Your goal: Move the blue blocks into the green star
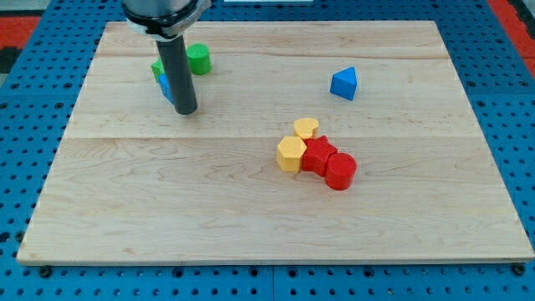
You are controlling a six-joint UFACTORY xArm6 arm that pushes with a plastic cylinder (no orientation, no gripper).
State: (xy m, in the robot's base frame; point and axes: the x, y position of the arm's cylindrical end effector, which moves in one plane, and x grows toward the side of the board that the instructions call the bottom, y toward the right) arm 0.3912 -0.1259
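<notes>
My tip (185, 109) rests on the wooden board (167, 201) at the upper left. Just behind the rod, a blue block (165, 87) is mostly hidden; its shape cannot be made out. It touches a green block (156, 68) that is largely hidden too, likely the green star. A round green block (199, 59) sits right of the rod. A blue triangular block (343, 84) lies alone at the upper right, far from my tip.
Near the board's middle right is a tight cluster: a yellow heart-like block (306, 128), a yellow hexagonal block (291, 154), a red block (316, 154) and a red cylinder (340, 170). Blue pegboard surrounds the board.
</notes>
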